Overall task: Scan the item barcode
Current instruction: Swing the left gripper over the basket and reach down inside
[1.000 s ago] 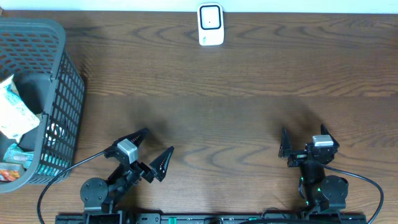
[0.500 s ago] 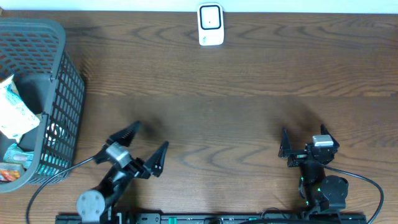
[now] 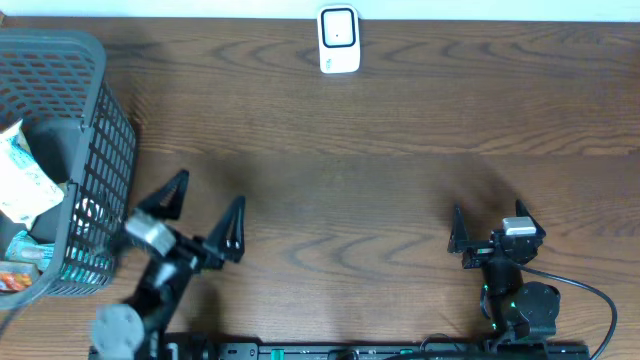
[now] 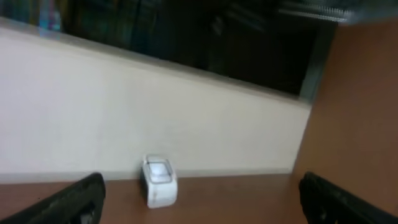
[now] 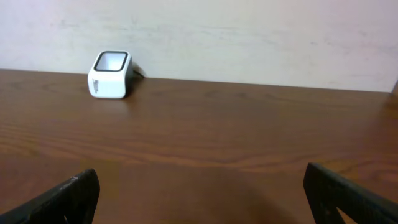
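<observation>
From above, the left fingers are spread wide and hold nothing. The grey mesh basket stands just off their outer side. In it lies a pale crinkled packet, with other colourful wrappers lower down, so the item to scan has not been lifted out yet. The packet looks like thin film: probably light, soft and a bit slippery. I'd pinch it across a top edge or a puffed middle, gently, so it doesn't slide or crush. I can't make out a barcode. The right fingers are also splayed and empty, well apart from the basket. The white scanner sits far ahead of both, at the back of the tabletop.

From the left wrist, blurred and tilted, the scanner shows between the parted dark fingers, with nothing in them.

From the right wrist, the scanner sits ahead, towards the near-side finger, against the wall.
</observation>
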Controlling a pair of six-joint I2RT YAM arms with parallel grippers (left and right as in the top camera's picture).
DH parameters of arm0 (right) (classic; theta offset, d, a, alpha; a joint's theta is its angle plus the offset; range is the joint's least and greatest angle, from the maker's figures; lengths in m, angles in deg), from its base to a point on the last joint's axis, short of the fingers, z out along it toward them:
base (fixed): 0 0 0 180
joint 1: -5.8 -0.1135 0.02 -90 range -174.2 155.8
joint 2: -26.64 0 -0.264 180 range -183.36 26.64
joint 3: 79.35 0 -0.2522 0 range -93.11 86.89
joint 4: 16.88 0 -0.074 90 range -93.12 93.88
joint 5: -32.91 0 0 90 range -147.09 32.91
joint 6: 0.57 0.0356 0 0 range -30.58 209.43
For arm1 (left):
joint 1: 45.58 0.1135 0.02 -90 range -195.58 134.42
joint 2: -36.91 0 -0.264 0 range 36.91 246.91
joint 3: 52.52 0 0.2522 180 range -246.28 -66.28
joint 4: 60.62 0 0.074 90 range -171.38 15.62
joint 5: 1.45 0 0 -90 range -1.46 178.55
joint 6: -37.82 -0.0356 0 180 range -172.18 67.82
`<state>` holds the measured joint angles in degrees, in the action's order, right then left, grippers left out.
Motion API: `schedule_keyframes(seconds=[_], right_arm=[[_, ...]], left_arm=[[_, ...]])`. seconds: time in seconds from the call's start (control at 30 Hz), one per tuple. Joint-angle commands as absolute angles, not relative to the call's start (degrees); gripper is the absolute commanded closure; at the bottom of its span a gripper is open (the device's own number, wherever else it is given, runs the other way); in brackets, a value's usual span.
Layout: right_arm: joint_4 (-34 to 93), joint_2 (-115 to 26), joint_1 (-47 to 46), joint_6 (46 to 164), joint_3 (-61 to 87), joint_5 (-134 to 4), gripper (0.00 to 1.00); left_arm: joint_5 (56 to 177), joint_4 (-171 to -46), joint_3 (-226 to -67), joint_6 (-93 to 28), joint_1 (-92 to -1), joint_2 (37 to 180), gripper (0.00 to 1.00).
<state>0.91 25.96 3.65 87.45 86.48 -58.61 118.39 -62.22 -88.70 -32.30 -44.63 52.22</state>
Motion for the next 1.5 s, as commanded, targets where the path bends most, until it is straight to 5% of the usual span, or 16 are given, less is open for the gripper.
schedule_keyframes(seconds=[0.0,0.2,0.37,0.57,1.0,1.47], right_arm=[[1.2,26.3,3.9,87.0,86.6,-58.3,0.01],[1.2,26.3,3.9,87.0,86.6,-58.3,0.01],[1.2,26.3,3.9,87.0,86.6,-58.3,0.01],[1.2,26.3,3.9,87.0,86.6,-58.3,0.01],[1.2,26.3,3.9,87.0,86.6,-58.3,0.01],[1.2,26.3,3.9,87.0,86.6,-58.3,0.01]], left_arm=[[120.4,-74.6,-104.5,-33.6,-44.6,61.3,0.02],[116.0,-120.2,-146.3,-58.1,-44.7,83.9,0.02],[109.9,-140.2,-172.5,-62.7,-44.7,96.8,0.02],[106.2,-140.6,-174.8,-62.6,-44.7,97.9,0.02],[67.4,-137.8,-174.9,-51.8,-43.3,105.5,0.02],[57.9,-135.0,-173.6,-40.8,-17.4,117.1,0.03]])
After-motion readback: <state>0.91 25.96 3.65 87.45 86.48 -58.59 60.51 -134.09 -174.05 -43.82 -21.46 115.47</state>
